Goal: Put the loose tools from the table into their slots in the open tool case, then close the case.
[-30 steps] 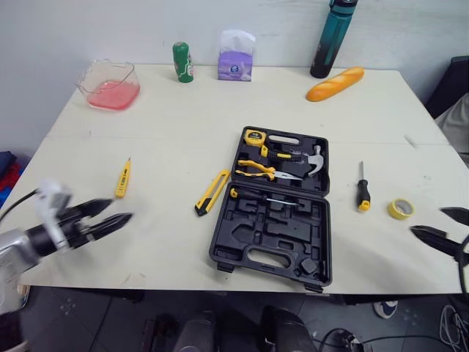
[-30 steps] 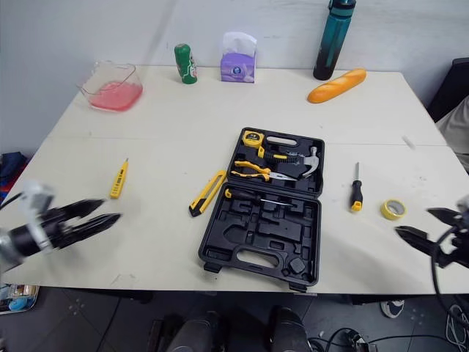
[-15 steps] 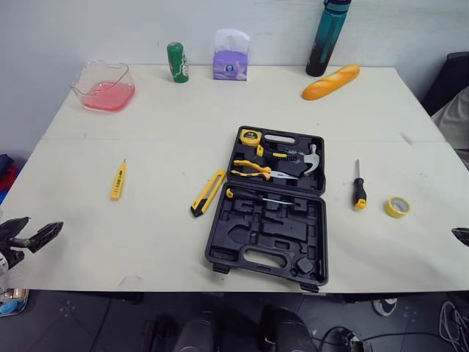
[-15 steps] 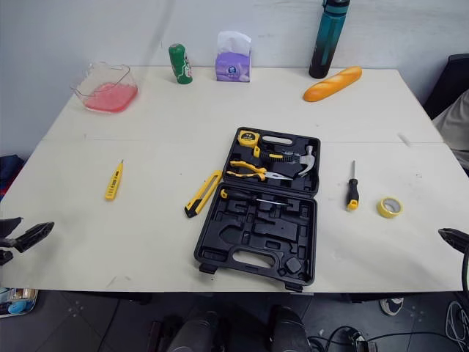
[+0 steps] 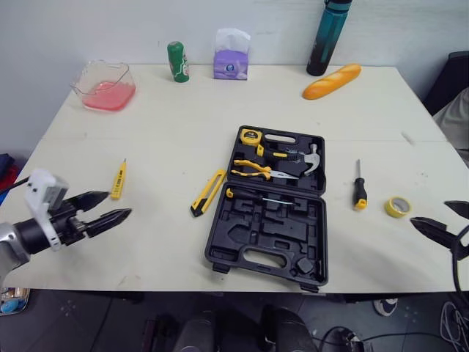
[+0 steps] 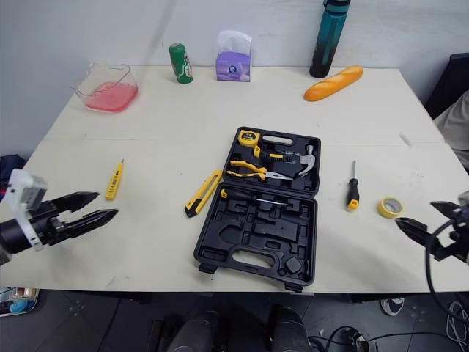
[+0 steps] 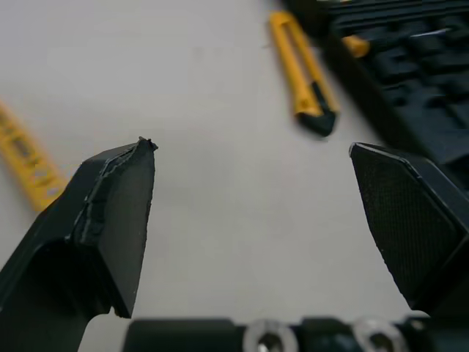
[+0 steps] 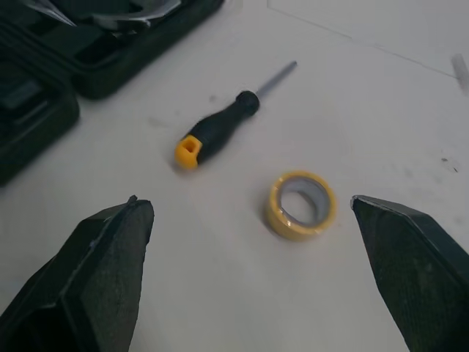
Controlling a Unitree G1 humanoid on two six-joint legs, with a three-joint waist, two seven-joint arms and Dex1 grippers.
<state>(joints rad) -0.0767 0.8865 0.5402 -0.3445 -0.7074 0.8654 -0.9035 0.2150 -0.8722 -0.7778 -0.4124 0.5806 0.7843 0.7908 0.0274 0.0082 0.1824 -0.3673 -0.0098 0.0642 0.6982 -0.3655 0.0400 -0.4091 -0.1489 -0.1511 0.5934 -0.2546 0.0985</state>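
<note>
Right wrist view: tape roll (image 8: 287, 224) lies ahead of wide-spread right gripper (image 8: 245, 201).

Utility knife (image 5: 211, 192) left of tool case (image 5: 258, 233), screwdriver (image 5: 360, 188) right.

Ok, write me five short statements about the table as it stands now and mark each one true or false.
1. The tool case lies open on the table. True.
2. The hammer lies loose on the table to the right of the case. False: the hammer sits in the case, and it is the screwdriver that lies loose there.
3. The left gripper is open and holds nothing. True.
4. The right gripper is shut on the tape roll. False: the right gripper is open, and the tape roll lies on the table apart from it.
5. The utility knife lies just left of the case. True.
</note>
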